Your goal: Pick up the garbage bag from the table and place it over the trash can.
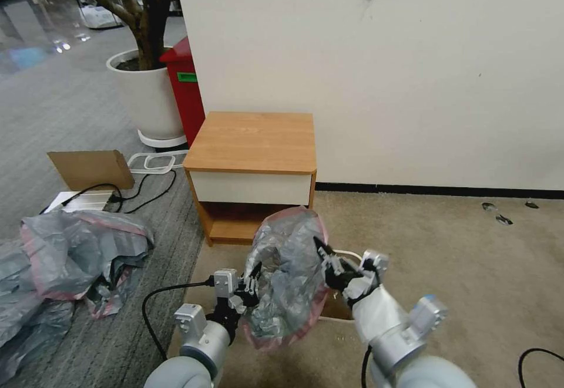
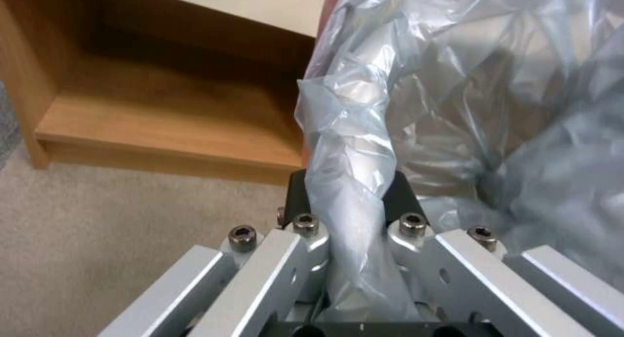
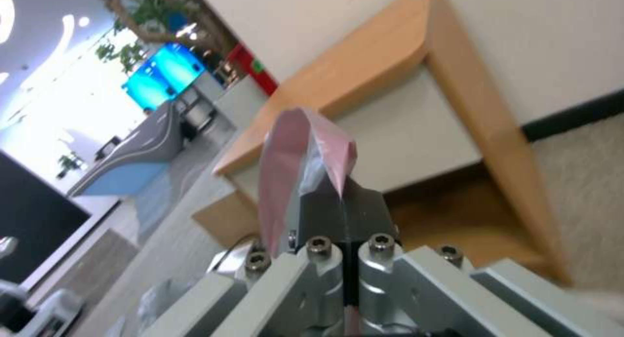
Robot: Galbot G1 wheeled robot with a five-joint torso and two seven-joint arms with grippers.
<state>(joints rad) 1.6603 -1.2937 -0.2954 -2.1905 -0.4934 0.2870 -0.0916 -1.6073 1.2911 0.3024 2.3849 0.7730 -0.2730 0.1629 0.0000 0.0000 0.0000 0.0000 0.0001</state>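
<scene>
Left wrist view: my left tool (image 2: 351,200) is clamped on a twisted fold of the garbage bag (image 2: 468,108), grey film running down between the two dark pads.
Right wrist view: my right tool (image 3: 341,215) is pressed together on the pink elastic rim (image 3: 292,156), a flap of it standing up above the pads.
Head view, tools: my left tool (image 1: 249,285) and right tool (image 1: 328,262) hold opposite sides of the bag, low in front of my body.
Head view, bag: the garbage bag (image 1: 288,276) hangs in the air between them, mouth partly spread, off the surface and above the beige carpet.
Surface: the light-wood nightstand (image 1: 252,141) stands just behind the bag against the wall, its top bare.
Trash can: a pale rim (image 1: 346,254) peeks out beside and under the bag; I take it for the trash can, mostly hidden.
Step in hand, as I judge it: spreading the mouth and lowering it over the can.
Doing it well: draw the tools apart evenly so the elastic opens wider than the rim, keep the mouth level, and come straight down.
Risk: the film is thin; too hard a pull could slip it from the left pads, which hold a bunched fold.
Off to the left: a heap of bags (image 1: 70,259) on the floor, not my concern.
</scene>
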